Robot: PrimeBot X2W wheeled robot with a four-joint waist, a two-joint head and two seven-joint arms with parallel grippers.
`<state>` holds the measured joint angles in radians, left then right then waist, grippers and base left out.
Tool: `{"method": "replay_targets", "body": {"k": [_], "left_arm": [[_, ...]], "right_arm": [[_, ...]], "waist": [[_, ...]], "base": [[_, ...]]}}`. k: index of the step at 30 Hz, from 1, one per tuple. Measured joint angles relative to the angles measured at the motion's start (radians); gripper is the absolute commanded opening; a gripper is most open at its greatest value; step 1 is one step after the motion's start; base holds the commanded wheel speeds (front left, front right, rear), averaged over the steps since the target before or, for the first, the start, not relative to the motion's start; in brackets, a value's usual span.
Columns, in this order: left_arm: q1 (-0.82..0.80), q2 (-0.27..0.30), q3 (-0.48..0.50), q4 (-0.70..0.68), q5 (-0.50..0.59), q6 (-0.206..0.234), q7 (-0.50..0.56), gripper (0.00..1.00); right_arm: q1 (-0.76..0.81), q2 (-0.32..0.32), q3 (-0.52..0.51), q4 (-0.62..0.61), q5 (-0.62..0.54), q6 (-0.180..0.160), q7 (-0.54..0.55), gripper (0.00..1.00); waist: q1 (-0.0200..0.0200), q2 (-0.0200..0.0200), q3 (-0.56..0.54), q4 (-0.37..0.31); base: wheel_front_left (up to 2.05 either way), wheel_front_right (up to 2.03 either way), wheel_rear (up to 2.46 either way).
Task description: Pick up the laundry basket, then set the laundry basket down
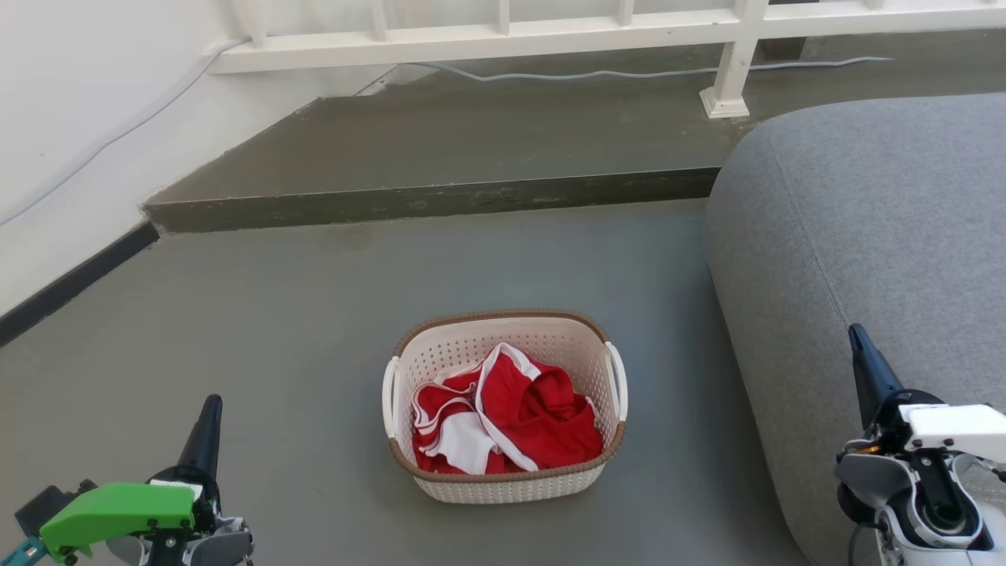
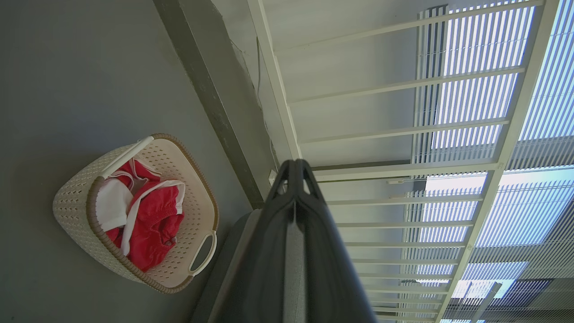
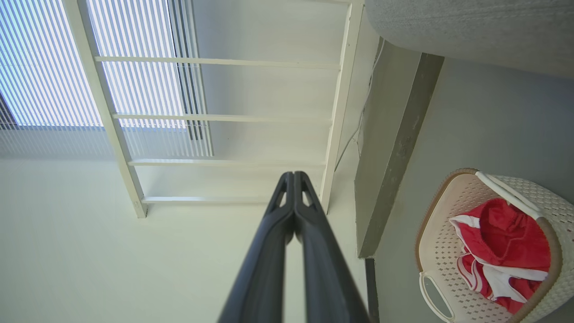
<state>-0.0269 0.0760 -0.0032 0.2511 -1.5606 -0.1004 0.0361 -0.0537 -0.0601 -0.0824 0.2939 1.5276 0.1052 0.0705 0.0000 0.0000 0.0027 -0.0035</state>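
Observation:
The laundry basket (image 1: 519, 481) stands on the grey floor in the middle of the head view: cream perforated plastic, brown rim, white loop handles at its left and right sides, red and white clothes inside. It also lies at the left of the left wrist view (image 2: 71, 202) and at the lower right of the right wrist view (image 3: 441, 251). My left gripper (image 1: 211, 409) is at the lower left, well apart from the basket, shut and empty (image 2: 295, 163). At the lower right, in front of the sofa, my right gripper (image 1: 855, 334) is shut with nothing in it (image 3: 293, 175).
A grey sofa (image 1: 872, 236) fills the right side, close to the basket's right handle. A raised concrete step (image 1: 432, 200) runs across behind the basket, with a white railing (image 1: 503, 31) and a cable beyond. A white wall (image 1: 71, 118) borders the left.

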Motion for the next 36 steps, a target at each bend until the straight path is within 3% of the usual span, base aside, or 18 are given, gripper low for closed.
{"method": "replay_targets", "body": {"k": [9,36], "left_arm": [[-0.019,0.000,0.013,0.010,-0.100,-0.014,0.022,0.00],[-0.020,0.000,0.020,0.025,-0.100,-0.015,0.024,0.00]], "right_arm": [[-0.001,0.005,-0.033,-0.007,0.085,0.012,0.020,0.00],[-0.001,0.006,-0.035,-0.007,0.085,0.012,0.020,0.00]], "waist": [[0.0000,0.0000,0.000,0.003],[0.0000,0.0000,0.000,0.003]], "base": [[0.00,0.00,0.00],[0.00,0.00,0.00]]}}
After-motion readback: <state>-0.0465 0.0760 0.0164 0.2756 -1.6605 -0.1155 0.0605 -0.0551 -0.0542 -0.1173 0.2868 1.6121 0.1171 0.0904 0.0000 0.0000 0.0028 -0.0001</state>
